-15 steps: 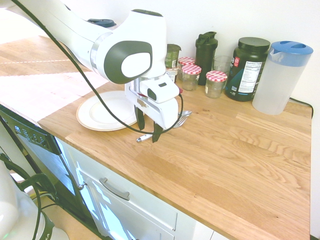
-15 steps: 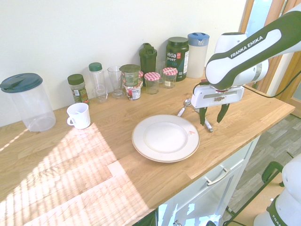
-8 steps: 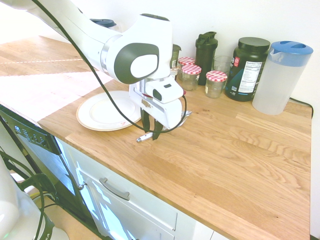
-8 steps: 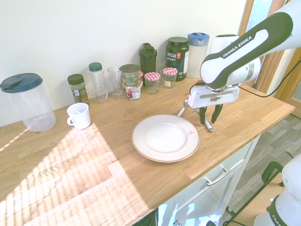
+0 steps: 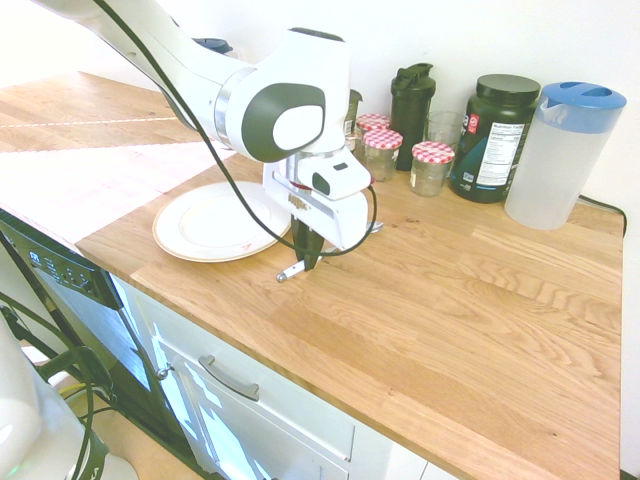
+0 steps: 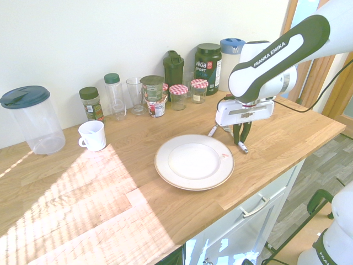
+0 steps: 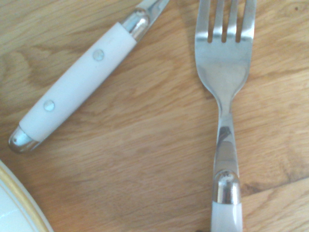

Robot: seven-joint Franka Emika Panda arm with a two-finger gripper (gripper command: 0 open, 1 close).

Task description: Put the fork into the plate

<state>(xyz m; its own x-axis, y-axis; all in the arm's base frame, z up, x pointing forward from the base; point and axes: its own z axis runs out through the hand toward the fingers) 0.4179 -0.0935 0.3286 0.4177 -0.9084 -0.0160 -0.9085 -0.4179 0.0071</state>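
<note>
The jaws of the white arm are clenched on the white handle of the slim silver-tined fork (image 7: 224,72), its long axis running through them toward the tines; whether it is clear of the wooden counter (image 5: 450,320) I can't quite tell. The large cream-white plate (image 6: 194,162) lies just beside, so the coming move is a short sideways carry. Beyond, red-checked lidded glass jars (image 5: 431,168) stand near the wall.

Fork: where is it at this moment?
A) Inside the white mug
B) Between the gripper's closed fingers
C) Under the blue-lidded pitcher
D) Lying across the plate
B: the fingers are closed on the handle of the fork, beside the plate.
</note>
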